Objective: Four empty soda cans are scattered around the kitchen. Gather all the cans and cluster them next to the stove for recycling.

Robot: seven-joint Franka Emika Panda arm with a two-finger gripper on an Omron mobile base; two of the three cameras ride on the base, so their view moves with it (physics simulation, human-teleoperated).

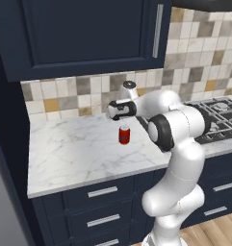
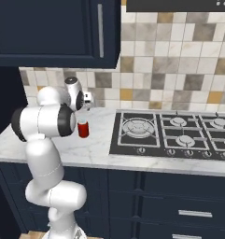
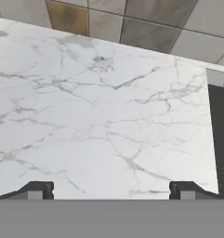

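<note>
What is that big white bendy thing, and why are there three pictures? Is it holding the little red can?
The white thing is a robot arm. Two pictures come from cameras behind it, one on each side. The third comes from a camera on its hand, looking down at the marble counter; the two dark bits at the bottom are its fingertips. The gripper is open and holds nothing. A small red can stands upright on the counter, left of the black stove. The arm's hand sits higher than the can and nearer the wall, not touching it.

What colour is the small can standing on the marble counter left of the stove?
Red with a silvery top: the small cylindrical soda can; clearest in the left base view.
</note>
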